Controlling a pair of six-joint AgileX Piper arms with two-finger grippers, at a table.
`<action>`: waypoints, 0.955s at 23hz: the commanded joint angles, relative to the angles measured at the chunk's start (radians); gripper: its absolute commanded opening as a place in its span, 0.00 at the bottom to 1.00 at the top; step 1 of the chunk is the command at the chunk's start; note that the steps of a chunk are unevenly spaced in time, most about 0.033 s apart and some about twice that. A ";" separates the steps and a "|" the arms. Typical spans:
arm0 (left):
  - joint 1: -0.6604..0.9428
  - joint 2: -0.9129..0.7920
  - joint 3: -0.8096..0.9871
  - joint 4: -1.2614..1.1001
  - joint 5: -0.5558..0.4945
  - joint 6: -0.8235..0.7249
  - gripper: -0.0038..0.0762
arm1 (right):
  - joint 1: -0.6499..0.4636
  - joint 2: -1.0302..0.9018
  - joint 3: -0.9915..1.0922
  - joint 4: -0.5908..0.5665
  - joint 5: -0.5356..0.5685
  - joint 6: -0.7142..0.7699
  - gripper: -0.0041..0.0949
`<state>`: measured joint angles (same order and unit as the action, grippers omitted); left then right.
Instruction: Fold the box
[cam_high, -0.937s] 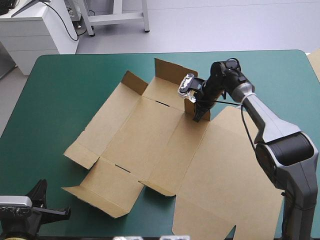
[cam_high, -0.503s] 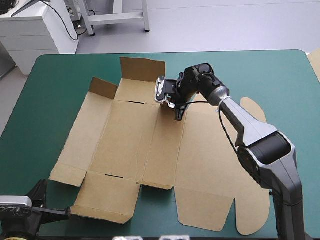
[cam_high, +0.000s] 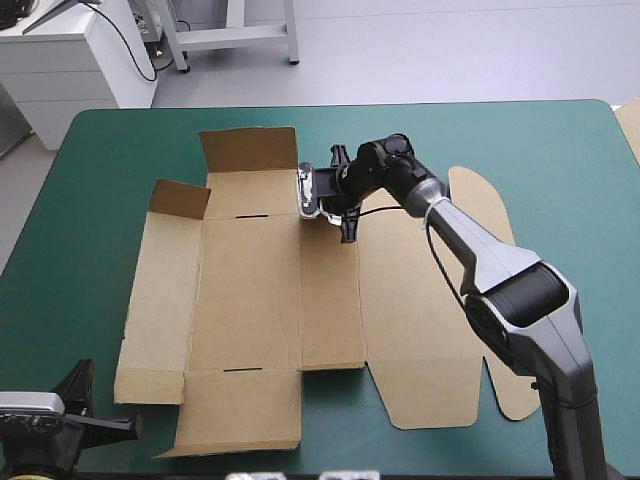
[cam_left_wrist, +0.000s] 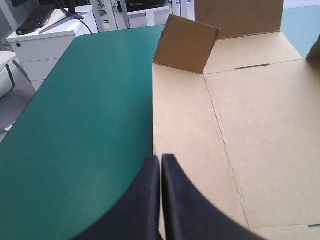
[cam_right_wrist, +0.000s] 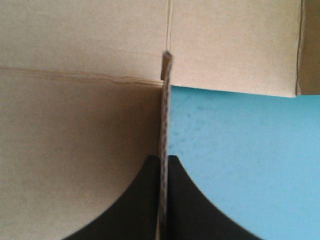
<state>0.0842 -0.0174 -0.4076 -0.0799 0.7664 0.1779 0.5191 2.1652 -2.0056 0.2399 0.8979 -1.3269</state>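
The brown box (cam_high: 300, 290) lies mostly flat mid-table on the teal-green cover (cam_high: 100, 200), its two far flaps (cam_high: 250, 150) upright; the right gripper (cam_high: 347, 230) pinches a standing flap (cam_right_wrist: 165, 100), seemingly near the far edge; the left gripper (cam_left_wrist: 161, 159), pressed together and empty, hovers over the box's left edge.

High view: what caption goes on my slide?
Right gripper pinches the mostly flat box near its far edge.

box (cam_high: 250, 300): one
grippers: two, the left gripper (cam_left_wrist: 160, 157) and the right gripper (cam_right_wrist: 164, 158)
table (cam_high: 100, 200): one
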 joint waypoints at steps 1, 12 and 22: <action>-0.008 -0.001 -0.021 -0.016 -0.075 -0.001 0.04 | 0.005 -0.068 -0.034 0.052 -0.036 -0.016 0.13; -0.008 -0.001 -0.021 -0.016 -0.075 -0.001 0.04 | 0.007 -0.162 -0.107 -0.111 -0.067 0.310 0.28; -0.008 0.002 -0.023 -0.093 -0.074 -0.001 0.04 | 0.002 -0.282 -0.107 -0.352 0.202 1.033 0.03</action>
<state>0.0842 -0.0174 -0.4076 -0.1305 0.7662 0.1779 0.5249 1.9499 -2.0816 -0.0130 1.0099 -0.4991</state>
